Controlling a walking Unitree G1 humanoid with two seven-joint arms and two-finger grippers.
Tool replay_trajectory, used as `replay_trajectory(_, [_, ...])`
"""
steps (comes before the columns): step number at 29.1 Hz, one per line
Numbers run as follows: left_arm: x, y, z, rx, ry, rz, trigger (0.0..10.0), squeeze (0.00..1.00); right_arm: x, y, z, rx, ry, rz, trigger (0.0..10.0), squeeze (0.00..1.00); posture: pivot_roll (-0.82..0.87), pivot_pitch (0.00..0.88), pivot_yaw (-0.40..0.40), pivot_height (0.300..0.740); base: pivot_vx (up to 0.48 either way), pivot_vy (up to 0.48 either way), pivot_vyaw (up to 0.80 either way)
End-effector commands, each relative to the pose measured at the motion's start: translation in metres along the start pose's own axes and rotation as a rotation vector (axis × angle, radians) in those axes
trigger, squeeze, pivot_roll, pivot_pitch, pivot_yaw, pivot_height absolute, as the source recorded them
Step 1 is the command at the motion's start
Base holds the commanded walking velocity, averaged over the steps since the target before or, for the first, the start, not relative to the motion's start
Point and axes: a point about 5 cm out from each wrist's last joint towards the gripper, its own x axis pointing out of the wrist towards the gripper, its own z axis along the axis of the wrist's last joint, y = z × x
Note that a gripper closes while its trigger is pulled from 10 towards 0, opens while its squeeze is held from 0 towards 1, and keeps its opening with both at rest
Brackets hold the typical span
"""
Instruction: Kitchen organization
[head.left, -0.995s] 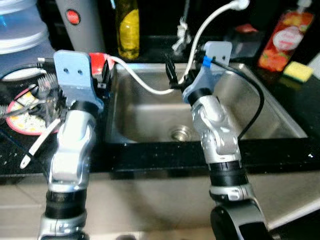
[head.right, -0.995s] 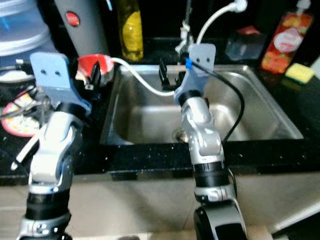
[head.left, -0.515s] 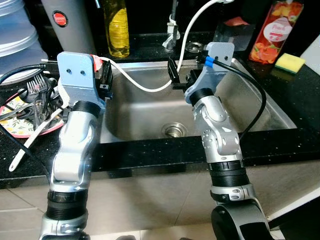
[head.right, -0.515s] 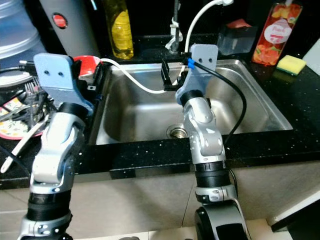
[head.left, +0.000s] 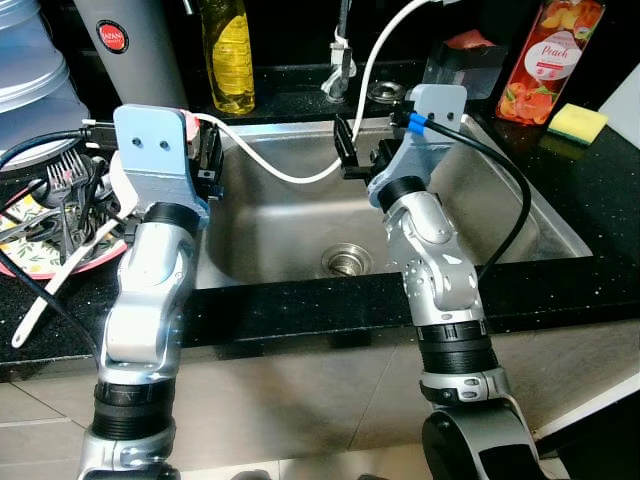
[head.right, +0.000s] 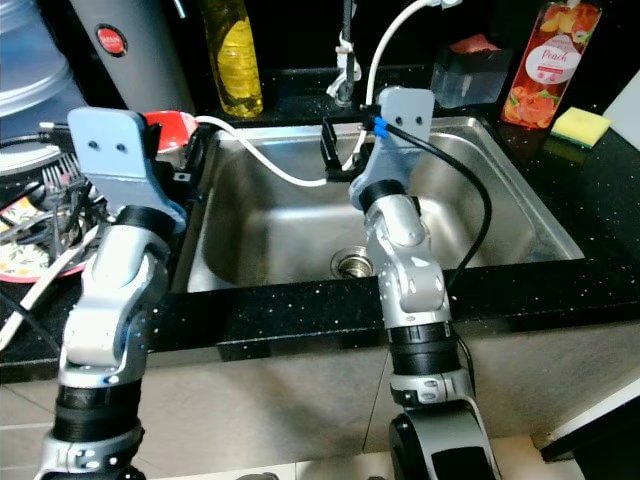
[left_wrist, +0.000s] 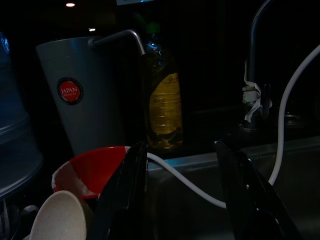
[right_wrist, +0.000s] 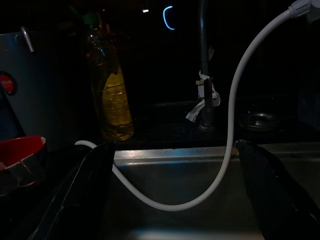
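— Left pincer (left_wrist: 182, 195)?
— Raised over the sink's (head.left: 300, 235) left rim, fingers spread, nothing between them. Just beyond the fingertips: a red bowl (left_wrist: 97, 167) on the bench (head.left: 60, 310) and the head of a white ladle.
— Right pincer (right_wrist: 175, 200)?
— Up over the back of the basin, fingers wide apart, likewise holding nothing. Pointed toward the tap (right_wrist: 204, 85) at the sink's far edge.
— Between the two?
— White hose (head.left: 290, 172), drooping from above the tap into the basin and running to the left rim beside the red bowl.
— Further out?
— Behind the sink, a yellow oil bottle (head.left: 227, 55), next to a grey cylinder with a red badge (head.left: 130, 50). Left of the sink, a patterned plate (head.left: 35, 255) heaped with forks (head.left: 70, 185) and other utensils, a white handle (head.left: 60, 285) sticking out toward the bench edge. Off to the right, a red juice bottle (head.left: 540, 60) and a yellow sponge (head.left: 578, 122) on the dark bench.
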Motion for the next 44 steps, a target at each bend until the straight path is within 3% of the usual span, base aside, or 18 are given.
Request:
replay_trajectory(1, [0.001, 0.002, 0.001, 0.013, 0.002, 0.015, 10.0, 0.00, -0.001, 0.001, -0.002, 0.006, 0.008, 0.008, 10.0, 0.00, 0.11, 0.000, 0.041, 0.740, 0.000, -0.416, 0.00])
replay_trajectory(7, [-0.001, 0.004, 0.003, 0.005, 0.001, 0.021, 10.0, 0.00, -0.001, 0.002, -0.002, 0.008, 0.008, 0.016, 10.0, 0.00, 0.11, 0.000, 0.043, 0.740, 0.000, 0.000, 0.00])
replay_trajectory(8, [-0.002, 0.007, 0.001, 0.045, 0.036, 0.029, 10.0, 0.00, -0.001, 0.002, -0.001, 0.006, 0.008, 0.019, 10.0, 0.00, 0.11, 0.000, 0.048, 0.740, 0.000, 0.000, 0.00])
replay_trajectory(10, [-0.002, 0.007, 0.001, 0.045, 0.036, 0.029, 10.0, 0.00, -0.001, 0.002, -0.001, 0.006, 0.008, 0.019, 10.0, 0.00, 0.11, 0.000, 0.048, 0.740, 0.000, 0.000, 0.00])
replay_trajectory(13, [-0.009, 0.026, -0.003, 0.167, 0.146, 0.057, 10.0, 0.00, 0.000, -0.001, 0.004, -0.005, -0.006, 0.020, 10.0, 0.00, 0.12, 0.000, 0.054, 0.740, 0.000, 0.000, 0.00])
replay_trajectory(16, [-0.009, 0.026, -0.003, 0.167, 0.146, 0.057, 10.0, 0.00, 0.000, -0.001, 0.004, -0.005, -0.006, 0.020, 10.0, 0.00, 0.12, 0.000, 0.054, 0.740, 0.000, 0.000, 0.00])
replay_trajectory(17, [-0.018, 0.048, 0.000, 0.227, 0.234, 0.108, 10.0, 0.00, 0.001, -0.008, 0.010, -0.015, -0.020, 0.006, 10.0, 0.00, 0.13, 0.000, 0.058, 0.740, 0.000, 0.000, 0.00])
replay_trajectory(18, [-0.018, 0.048, 0.000, 0.227, 0.234, 0.108, 10.0, 0.00, 0.001, -0.008, 0.010, -0.015, -0.020, 0.006, 10.0, 0.00, 0.13, 0.000, 0.058, 0.740, 0.000, 0.000, 0.00])
replay_trajectory(21, [-0.035, 0.078, 0.004, 0.252, 0.345, 0.231, 10.0, 0.00, 0.004, -0.017, 0.015, -0.023, -0.030, -0.015, 10.0, 0.00, 0.15, 0.000, 0.055, 0.740, 0.000, 0.000, 0.00])
replay_trajectory(24, [-0.044, 0.090, 0.003, 0.238, 0.398, 0.297, 10.0, 0.00, 0.005, -0.018, 0.015, -0.023, -0.029, -0.017, 10.0, 0.00, 0.17, 0.002, 0.050, 0.740, 0.000, 0.000, 0.00])
replay_trajectory(29, [-0.060, 0.090, 0.008, 0.219, 0.462, 0.225, 10.0, 0.00, 0.007, -0.017, 0.013, -0.020, -0.021, -0.004, 10.0, 0.00, 0.19, 0.006, 0.040, 0.740, 0.000, 0.000, 0.00])
replay_trajectory(31, [-0.063, 0.084, 0.017, 0.166, 0.396, 0.169, 10.0, 0.00, 0.007, -0.015, 0.011, -0.016, -0.014, 0.007, 10.0, 0.00, 0.20, 0.007, 0.037, 0.740, 0.000, 0.000, 0.00])
replay_trajectory(33, [-0.064, 0.087, 0.018, 0.071, 0.396, 0.226, 10.0, 0.00, 0.008, -0.013, 0.010, -0.010, -0.008, 0.015, 10.0, 0.00, 0.21, 0.012, 0.026, 0.740, 0.000, 0.000, 0.00])
replay_trajectory(34, [-0.062, 0.092, 0.016, 0.023, 0.401, 0.275, 10.0, 0.00, 0.009, -0.012, 0.009, -0.005, -0.004, 0.022, 10.0, 0.00, 0.22, 0.013, 0.016, 0.740, 0.000, 0.000, 0.00])
replay_trajectory(37, [-0.058, 0.098, 0.012, -0.020, 0.413, 0.328, 10.0, 0.00, 0.011, -0.008, 0.008, 0.002, -0.002, 0.036, 10.0, 0.00, 0.23, 0.014, 0.009, 0.740, 0.000, 0.000, 0.00])
replay_trajectory(44, [-0.042, 0.097, -0.011, -0.046, 0.519, 0.256, 10.0, 0.00, 0.017, 0.002, 0.009, -0.017, 0.009, 0.072, 10.0, 0.00, 0.23, 0.012, -0.002, 0.740, 0.000, 0.000, 0.00])
